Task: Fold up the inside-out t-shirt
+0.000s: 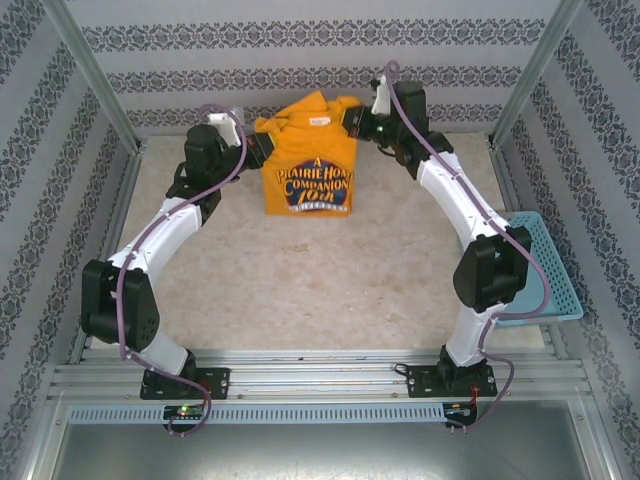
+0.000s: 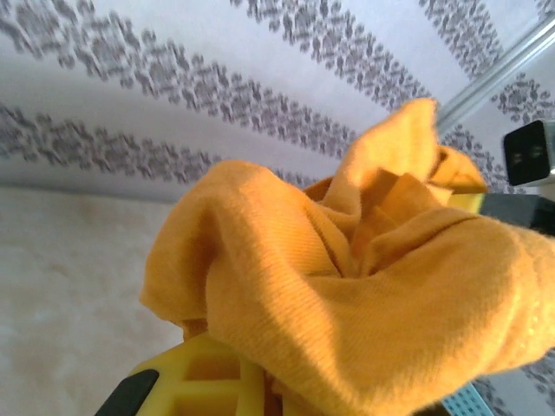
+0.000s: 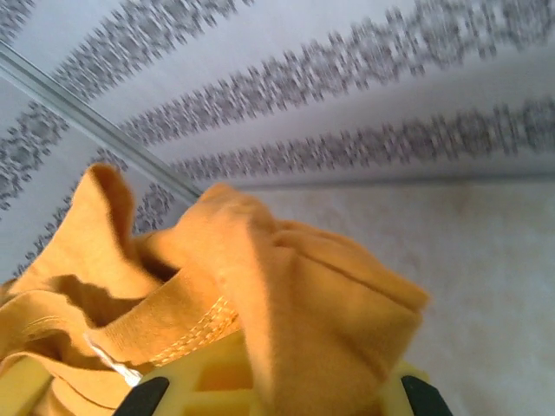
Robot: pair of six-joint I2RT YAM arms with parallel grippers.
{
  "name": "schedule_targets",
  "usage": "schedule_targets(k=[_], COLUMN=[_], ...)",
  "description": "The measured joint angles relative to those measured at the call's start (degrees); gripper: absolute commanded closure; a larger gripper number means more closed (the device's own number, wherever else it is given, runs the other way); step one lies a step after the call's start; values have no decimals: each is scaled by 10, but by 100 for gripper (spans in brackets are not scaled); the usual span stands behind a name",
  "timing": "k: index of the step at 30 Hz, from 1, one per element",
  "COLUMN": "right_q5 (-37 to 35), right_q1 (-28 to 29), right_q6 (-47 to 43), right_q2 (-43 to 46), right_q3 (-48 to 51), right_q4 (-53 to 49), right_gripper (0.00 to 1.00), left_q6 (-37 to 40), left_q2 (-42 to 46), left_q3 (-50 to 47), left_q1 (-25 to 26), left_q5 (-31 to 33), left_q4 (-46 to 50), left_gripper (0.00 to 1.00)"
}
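Observation:
The inside-out t-shirt [image 1: 305, 165], mustard-orange with dark blue lettering on the side facing the camera, hangs lifted at the far end of the table, its lower hem near the tabletop. My left gripper [image 1: 256, 142] is shut on its left shoulder and my right gripper [image 1: 356, 121] is shut on its right shoulder. A small pale tag [image 1: 320, 120] shows at the collar. In the left wrist view bunched cloth [image 2: 364, 286] drapes over a yellow finger [image 2: 204, 381]. In the right wrist view the cloth [image 3: 295, 286] with a stitched hem covers the yellow fingers [image 3: 217, 381].
A light-blue plastic basket [image 1: 553, 285] lies at the right edge of the table, beside the right arm's elbow. Patterned walls close in the back and both sides. The beige tabletop [image 1: 320, 280] stretches between the two arms.

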State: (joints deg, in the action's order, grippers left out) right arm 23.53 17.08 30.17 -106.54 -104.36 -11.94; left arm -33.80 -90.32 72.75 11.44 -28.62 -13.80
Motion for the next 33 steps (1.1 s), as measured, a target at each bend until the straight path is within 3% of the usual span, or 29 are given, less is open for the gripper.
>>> schedule_targets(k=[3, 5, 10, 14, 23, 33], right_q5=[6, 7, 16, 25, 3, -17], right_q1=[4, 13, 44, 53, 76, 106], right_q6=[-11, -24, -38, -33, 16, 62], right_q2=[-6, 6, 82, 169, 385, 402], right_q3=[-7, 40, 273, 446, 645, 705], right_q4=[9, 31, 82, 104, 128, 126], right_gripper=[100, 100, 100, 100, 100, 100], left_q6=[6, 6, -5, -14, -34, -60], left_q2=[4, 16, 52, 108, 266, 330], left_q3=[-39, -110, -318, -443, -539, -594], left_q1=[-3, -1, 22, 79, 156, 175], left_q5=[1, -4, -19, -30, -26, -1], left_q4=[-39, -81, -161, -190, -186, -129], left_gripper=[96, 95, 94, 94, 89, 81])
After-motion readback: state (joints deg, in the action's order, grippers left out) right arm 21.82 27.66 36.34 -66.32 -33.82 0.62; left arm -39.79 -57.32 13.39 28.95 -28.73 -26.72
